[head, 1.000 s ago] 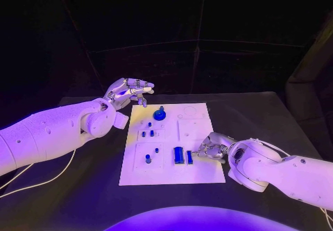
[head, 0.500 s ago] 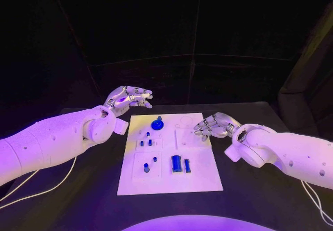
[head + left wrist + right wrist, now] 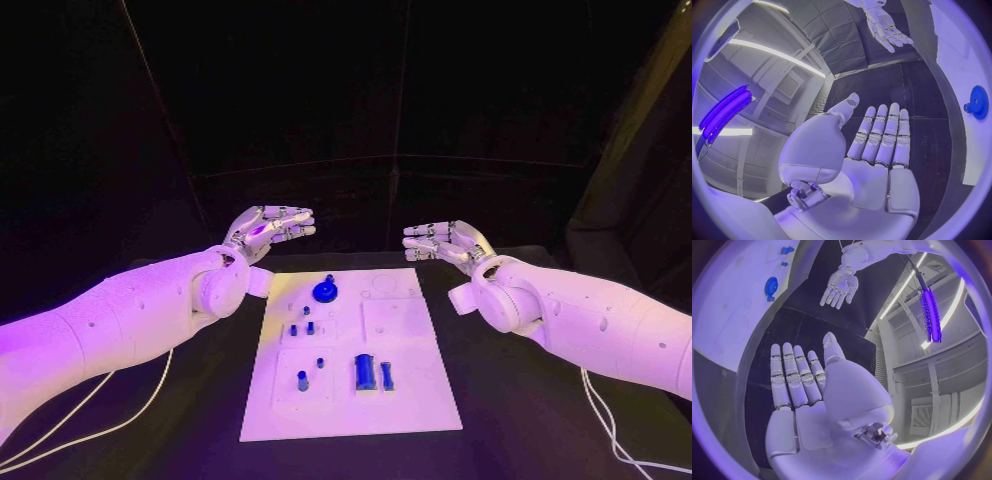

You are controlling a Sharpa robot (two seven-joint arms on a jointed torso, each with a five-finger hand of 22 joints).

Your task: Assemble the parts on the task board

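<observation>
Task board (image 3: 397, 400) lies flat on the black desk (image 3: 534, 420), below and between the two raised hands, its long side running away from the robot. On it sit the blue parts: a round gear-like piece (image 3: 327, 291) at the end nearest the hands, small pegs (image 3: 300, 327) further toward the robot, and two upright bars (image 3: 366, 372) closest to the robot's side.

Left hand (image 3: 270, 227) hangs above the desk just beyond the board's far left corner, released, fingers straight and side by side with nothing in them; its wrist view shows the flat open palm (image 3: 879, 165) and the gear (image 3: 979, 101) off to one side of the fingers. Right hand (image 3: 444, 243) mirrors it beyond the far right corner, likewise released and holding nothing, its fingers (image 3: 792, 375) stretched out in the wrist view, with the other hand (image 3: 839, 288) facing it across the gap.

Both hands stand well apart from every part, lifted off the board. I judge this a move still under way: hands high and clear so the board is unobstructed from above, either before a pick is chosen or after the work is finished. Which of those it is cannot be told from how the pieces lie.
</observation>
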